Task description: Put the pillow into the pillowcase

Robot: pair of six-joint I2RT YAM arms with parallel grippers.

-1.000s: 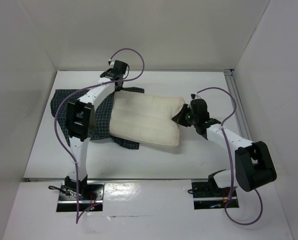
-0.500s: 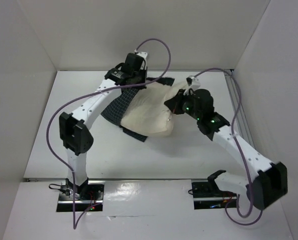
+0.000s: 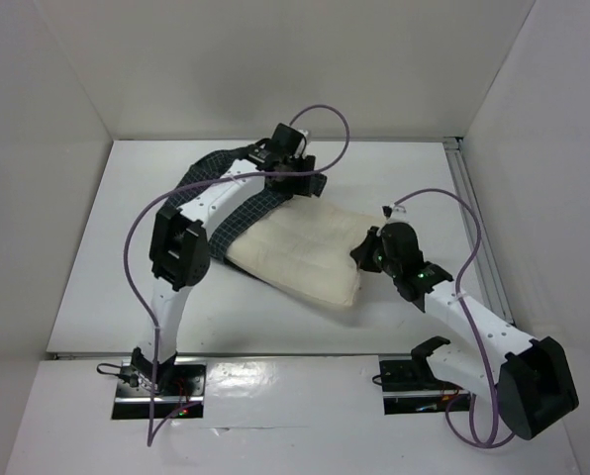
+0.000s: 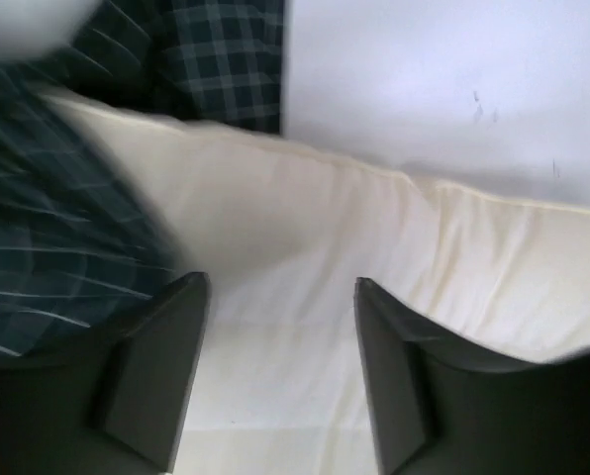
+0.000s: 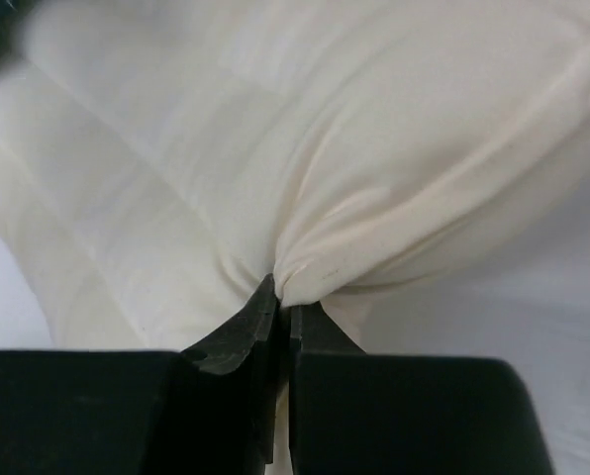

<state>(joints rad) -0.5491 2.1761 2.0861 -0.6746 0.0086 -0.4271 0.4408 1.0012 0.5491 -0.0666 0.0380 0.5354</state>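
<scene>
Right gripper (image 5: pixel 280 297): pressed together, pinching a bunched fold at the 4 o'clock end of the pillow (image 3: pixel 300 252). Left gripper (image 4: pixel 278 287): spread, holding nothing, hanging just above the cream cloth, just beside the edge of the pillowcase (image 4: pixel 206 59).

Pillow: lying slanted across the middle of the table (image 3: pixel 97 277), from 10 o'clock to 4 o'clock in the top view, mostly bare. Meets the dark checked pillowcase only along its 10 to 12 o'clock side; already inside the mouth or only overlapped, cannot tell.

Looks like the moment to take a hold on the pillowcase. To do it well: lower the spread jaws onto the upper layer of the checked hem only, not onto the pillow below. Close firmly, limp cloth being easy to lose. Lift the hem a little to open the mouth, then draw it toward 4 o'clock while pushing the pinched end toward 10 o'clock. Hold the pinch low and steady, to avoid folding the soft pillow at the mouth. Go slowly, and avoid dragging the lower layer along.
</scene>
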